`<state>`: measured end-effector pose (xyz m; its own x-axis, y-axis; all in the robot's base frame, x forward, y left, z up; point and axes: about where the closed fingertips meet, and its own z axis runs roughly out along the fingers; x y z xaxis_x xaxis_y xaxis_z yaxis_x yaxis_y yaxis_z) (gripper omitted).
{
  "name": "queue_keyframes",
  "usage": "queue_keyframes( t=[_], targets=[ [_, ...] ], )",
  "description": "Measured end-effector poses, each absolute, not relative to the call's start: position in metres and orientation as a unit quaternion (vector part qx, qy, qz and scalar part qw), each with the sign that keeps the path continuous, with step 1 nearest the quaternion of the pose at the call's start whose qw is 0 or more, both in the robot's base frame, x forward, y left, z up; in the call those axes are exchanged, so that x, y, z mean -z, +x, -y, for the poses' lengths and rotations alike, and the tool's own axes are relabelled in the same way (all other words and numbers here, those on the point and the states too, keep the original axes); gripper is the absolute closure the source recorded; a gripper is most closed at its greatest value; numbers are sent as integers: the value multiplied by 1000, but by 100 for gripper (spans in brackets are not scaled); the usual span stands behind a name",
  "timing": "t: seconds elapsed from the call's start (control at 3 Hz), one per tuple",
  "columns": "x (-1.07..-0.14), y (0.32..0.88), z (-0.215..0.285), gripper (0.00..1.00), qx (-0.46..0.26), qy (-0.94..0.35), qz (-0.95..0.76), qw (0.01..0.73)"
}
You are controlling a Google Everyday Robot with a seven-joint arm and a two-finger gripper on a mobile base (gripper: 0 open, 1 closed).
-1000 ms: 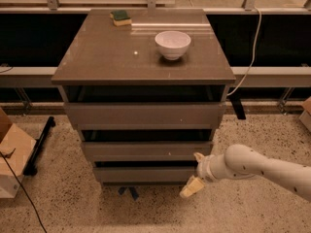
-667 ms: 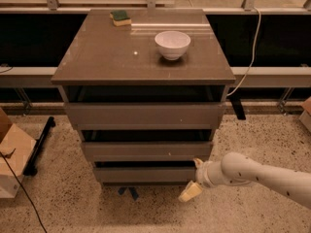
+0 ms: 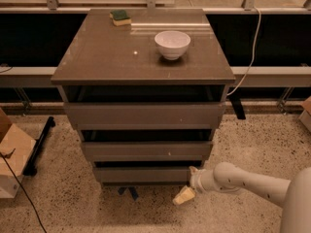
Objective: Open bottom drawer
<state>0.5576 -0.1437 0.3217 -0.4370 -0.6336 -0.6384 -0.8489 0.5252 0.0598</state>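
**Fig. – Gripper lining up at the right end of the bottom drawer**

Seen from the room, the gripper [image 3: 188, 184] is hanging low near the floor, at the front-right of the drawer stack. The white arm [image 3: 243, 181] is reaching in from the right. Its fingers [image 3: 183, 196] are standing spread. One tip is sitting by the right end of the bottom drawer [image 3: 143, 174]; the other is pointing down below the front panel. Contact w/ the panel: can't tell.

The bottom drawer is sitting lowest of three, under the middle drawer [image 3: 146, 150] and top drawer [image 3: 145, 114], and is looking shut or nearly so. The side approach is making sense, in my judgement: the panel is flat w/ no handle, so the only purchase is an edge or the dark gap above it.

A white bowl [image 3: 172, 43] and green sponge [image 3: 120, 17] are resting on the tabletop [image 3: 97, 57], well apart from the work. A hard tug could be rattling the bowl, prob. a minor risk.
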Motion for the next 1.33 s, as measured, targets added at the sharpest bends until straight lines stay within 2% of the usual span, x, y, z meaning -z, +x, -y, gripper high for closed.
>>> queue_keyframes(
  t=[1.33],
  targets=[
    [-247, 623, 146, 0, -232, -417, -829, 291]
  ],
)
